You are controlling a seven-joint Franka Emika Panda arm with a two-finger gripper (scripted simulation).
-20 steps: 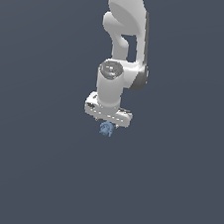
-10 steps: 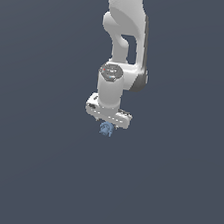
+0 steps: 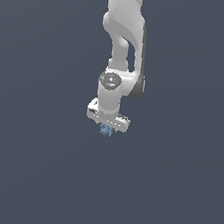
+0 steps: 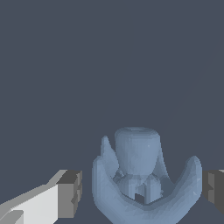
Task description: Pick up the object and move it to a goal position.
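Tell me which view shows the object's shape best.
The wrist view: the object sits low in the frame between the gripper fingers, showing a central cylinder and curved outer lobes. The exterior view shows it only as a tiny blue speck under the gripper.

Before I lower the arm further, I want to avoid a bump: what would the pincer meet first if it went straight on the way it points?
The pincer points at the small blue object between its fingers; beyond that, probably only the grey floor.
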